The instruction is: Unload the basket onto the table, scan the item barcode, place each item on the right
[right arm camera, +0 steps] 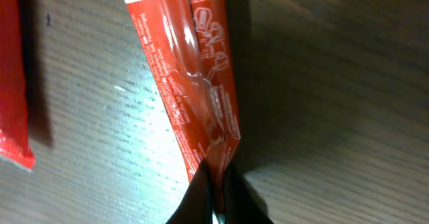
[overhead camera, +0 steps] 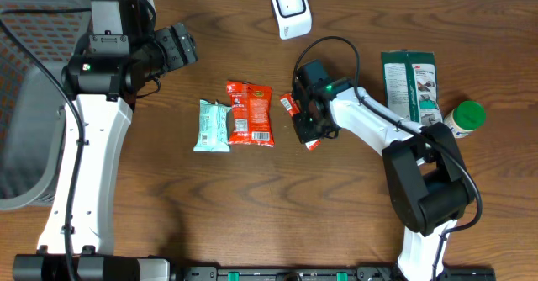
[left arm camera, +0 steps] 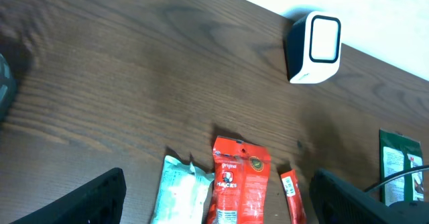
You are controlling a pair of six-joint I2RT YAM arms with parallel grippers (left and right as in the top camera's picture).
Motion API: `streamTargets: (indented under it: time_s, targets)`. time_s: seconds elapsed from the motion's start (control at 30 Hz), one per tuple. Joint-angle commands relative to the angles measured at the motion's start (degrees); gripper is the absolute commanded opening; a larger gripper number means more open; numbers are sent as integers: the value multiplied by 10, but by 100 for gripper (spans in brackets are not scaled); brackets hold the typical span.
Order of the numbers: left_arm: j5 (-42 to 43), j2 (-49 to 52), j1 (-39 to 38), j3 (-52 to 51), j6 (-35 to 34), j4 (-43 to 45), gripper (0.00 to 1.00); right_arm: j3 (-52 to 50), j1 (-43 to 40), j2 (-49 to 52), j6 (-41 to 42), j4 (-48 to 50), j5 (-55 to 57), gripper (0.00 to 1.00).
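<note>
Right gripper (right arm camera: 216, 192) pinching end of red stick pack (right arm camera: 189, 73), lying diagonal, left gripper (overhead camera: 185, 47) spread

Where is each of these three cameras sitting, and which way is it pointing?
Overhead: above the table, facing straight down; left gripper and right gripper show.
Left wrist: on the left arm, facing the scanner; open fingers at bottom corners.
Right wrist: close over the red stick packet; fingertips pinch its end.
Shared: scanner, in overhead and left wrist.

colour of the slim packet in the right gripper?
Red with white print. The slim packet, pinched by the right gripper, shows best in the right wrist view.
</note>
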Motion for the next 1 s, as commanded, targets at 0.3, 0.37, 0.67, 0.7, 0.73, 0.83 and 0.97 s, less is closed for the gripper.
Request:
streamTargets:
  time_s: [0.3,0.37,0.67,0.7,0.73,0.83,0.97]
  targets:
    - [-1,-4,2,2,4,-1,88,13,-40,-120,-38,-48,184,1]
    - [-1,-4,2,2,4,-1,88,12,-33,-122,-38,-62,252,1]
    - [-1,-4,2,2,4,-1,88,-3,-4,-106,-56,-71,330,8]
    - [-1,-4,2,2,4,-1,88,-1,-6,-109,-68,-71,306,16]
    - [-1,-4,2,2,4,-1,88,2,-11,-110,-84,-71,269,22]
    - [-1,-4,2,2,4,-1,88,6,-34,-112,-128,-71,152,55]
    - [-1,-4,2,2,4,-1,88,5,-79,-111,-178,-72,34,60]
